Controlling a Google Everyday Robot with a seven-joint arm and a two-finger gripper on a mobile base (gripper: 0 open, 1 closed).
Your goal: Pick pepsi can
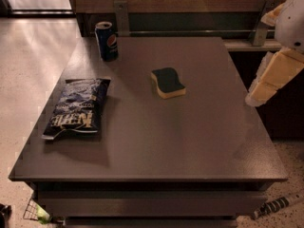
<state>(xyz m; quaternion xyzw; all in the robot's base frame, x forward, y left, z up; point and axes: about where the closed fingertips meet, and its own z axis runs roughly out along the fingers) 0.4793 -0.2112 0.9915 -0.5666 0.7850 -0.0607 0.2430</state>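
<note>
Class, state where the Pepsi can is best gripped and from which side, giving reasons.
Grip the can mid-wall, across its round body: it stands upright at the far left corner of the table. Probably come level from the right, where the gripper hangs beside the table's edge.

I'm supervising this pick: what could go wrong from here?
The gripper hangs at the right edge of the table, far from the pepsi can in the back left corner; crossing over, it could brush the sponge. The can stands upright near the table's edge, so a nudge might tip it or knock it off.
</note>
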